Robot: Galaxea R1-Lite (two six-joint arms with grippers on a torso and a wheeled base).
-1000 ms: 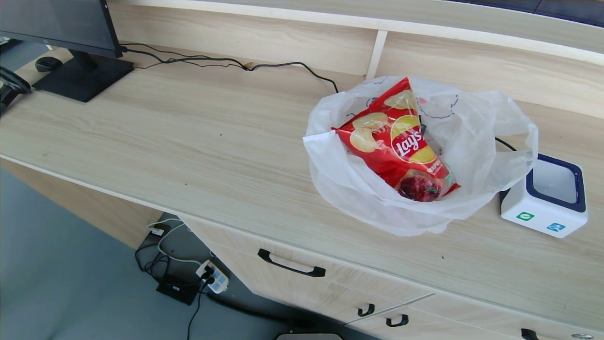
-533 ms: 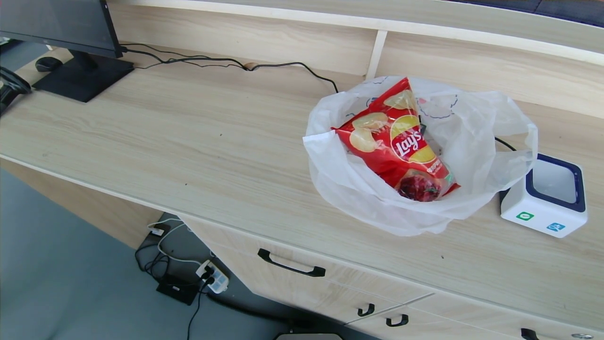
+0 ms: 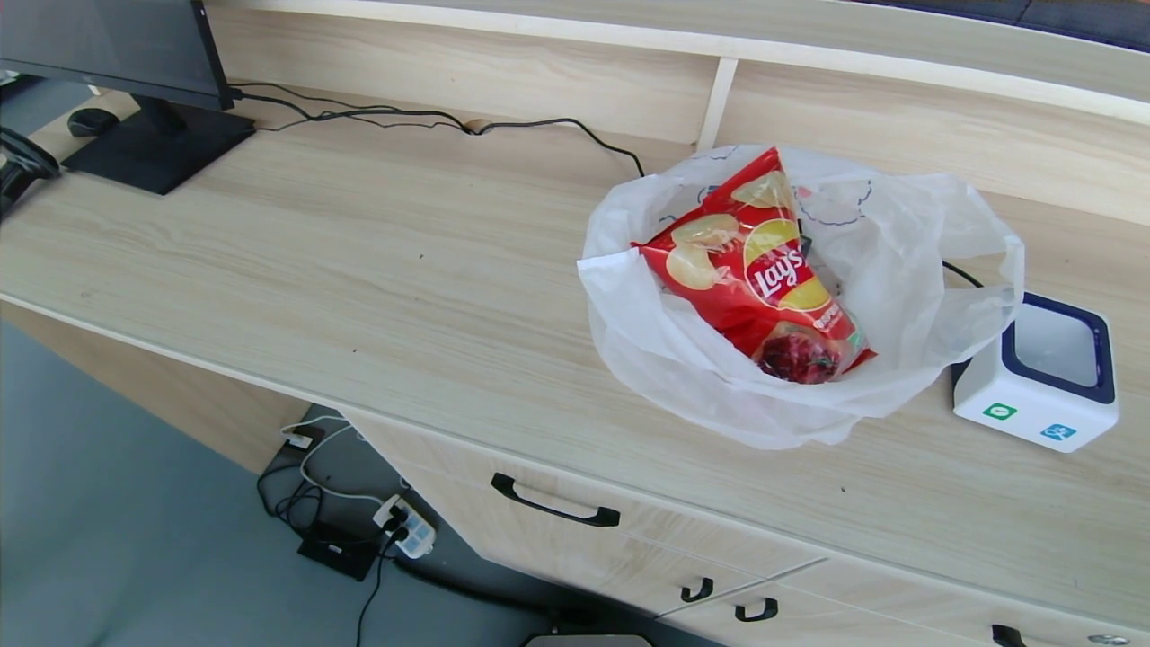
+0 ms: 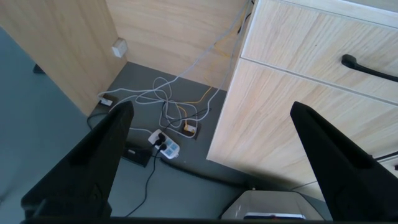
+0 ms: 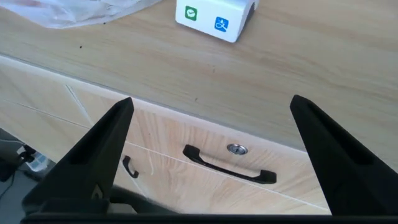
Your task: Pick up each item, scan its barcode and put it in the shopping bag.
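On the desk, stillness is the whole story of the last second: the head view matches both earlier pictures, and nothing on the desk [image 3: 359, 270] has shifted. The red crisp packet [image 3: 759, 270] lies tilted inside the white shopping bag [image 3: 907, 270], its top corner poking above the rim of the bag's gaping mouth. The white scanner [image 3: 1033, 386] sits just beside the bag on the robot's right, with the bag's edge draped toward it. The left end effector [image 4: 211, 106] hangs just above desk level, out past the drawer fronts [image 4: 280, 124], above a tangle of floor cables [image 4: 168, 124]. Its fingers are spread wide with nothing between them. The right end effector [image 5: 211, 99] is likewise spread wide and empty, held at the desk's front edge near the scanner and above a drawer handle [image 5: 229, 165]. With the packet bagged and both arms low and empty, I judge the task to be at or near its end, unless further goods wait beyond the cameras' reach. Whether the packet was scanned cannot be read from these pictures.
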